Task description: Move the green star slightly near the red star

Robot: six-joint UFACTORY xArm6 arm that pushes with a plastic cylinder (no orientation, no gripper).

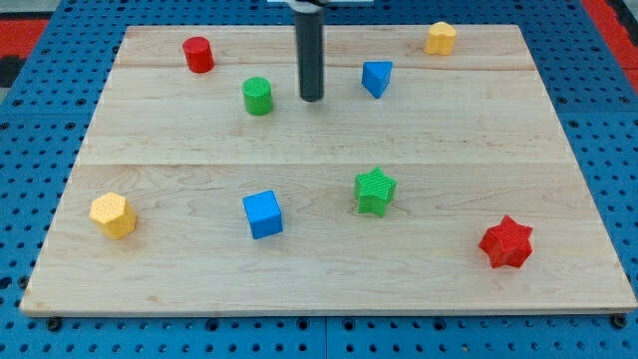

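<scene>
Camera view shows my tip (312,99), a bare rod without jaws, grasping nothing, between green cylinder (258,96) and blue triangular block (377,78) at upper centre of wooden counter (179,150). Green star (375,190) sits lower centre, well apart from red star (506,242) at lower right.

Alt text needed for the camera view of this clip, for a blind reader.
My tip rests near the board's top, between a green cylinder and a blue triangular block, far from the green star. The red star lies toward the view's bottom right.
</scene>
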